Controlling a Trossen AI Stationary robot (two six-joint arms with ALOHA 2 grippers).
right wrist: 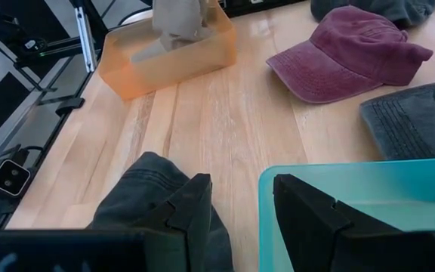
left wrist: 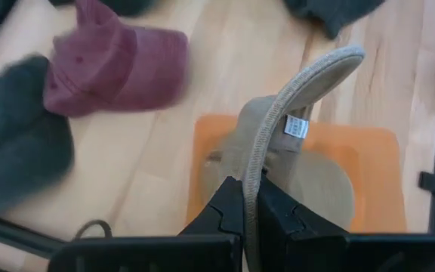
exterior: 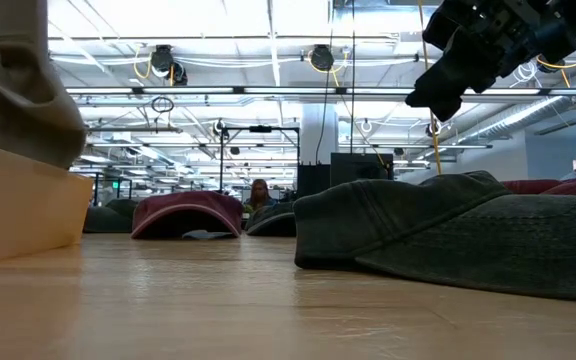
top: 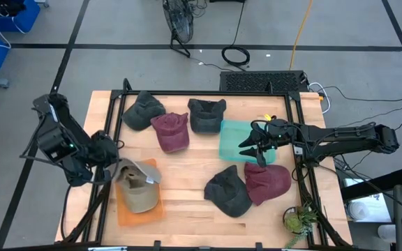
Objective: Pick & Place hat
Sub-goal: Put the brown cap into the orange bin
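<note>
A tan cap [top: 137,187] sits over the orange tray [top: 152,211] at the table's near left, and my left gripper [top: 115,166] is shut on it; the left wrist view shows the cap [left wrist: 308,174] above the tray [left wrist: 368,143]. My right gripper [top: 255,148] hovers open over the teal tray [top: 230,139], touching nothing. In the right wrist view its fingers [right wrist: 240,208] stand above that tray's near corner [right wrist: 353,200] and a dark grey cap [right wrist: 138,193]. In the low view the tan cap [exterior: 18,85] rises out of the orange tray [exterior: 23,210]. My left gripper pinches the tan cap's brim [left wrist: 257,162] between its two fingers, at the brim's edge. The fingers come from the table's left, slanting down. The brim stands on edge and arches away from the fingers, while the crown [left wrist: 319,185] rests in the orange tray.
Other caps lie on the table: dark grey [top: 143,110], maroon [top: 171,131] and dark [top: 206,113] toward the far side, dark grey [top: 229,189] and maroon [top: 266,181] near the right. A small plant [top: 299,219] stands at the near right corner. Bare wood lies mid-table.
</note>
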